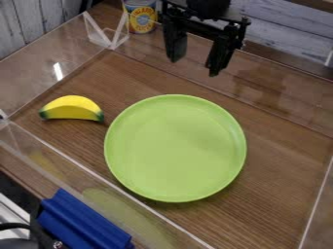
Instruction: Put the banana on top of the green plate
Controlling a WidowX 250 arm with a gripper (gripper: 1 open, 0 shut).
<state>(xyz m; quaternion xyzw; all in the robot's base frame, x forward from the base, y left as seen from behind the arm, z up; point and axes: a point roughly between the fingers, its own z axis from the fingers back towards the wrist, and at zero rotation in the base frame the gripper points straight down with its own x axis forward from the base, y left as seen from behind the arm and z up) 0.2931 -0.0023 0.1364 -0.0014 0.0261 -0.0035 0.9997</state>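
Observation:
A small curved yellow banana (72,110) with dark tips lies on the wooden tabletop at the left. The large round green plate (174,147) rests flat in the middle, just right of the banana and a short gap away from it; nothing lies on it. My black gripper (196,54) hangs at the top, pointing down, above the far edge of the plate and well up and to the right of the banana. Its two fingers stand wide apart with nothing between them.
Clear plastic walls (39,58) fence the wooden table (279,107) on all sides. A clear triangular stand (104,34) and a yellow-blue object (140,17) sit at the back. A blue item (78,226) lies outside the front wall.

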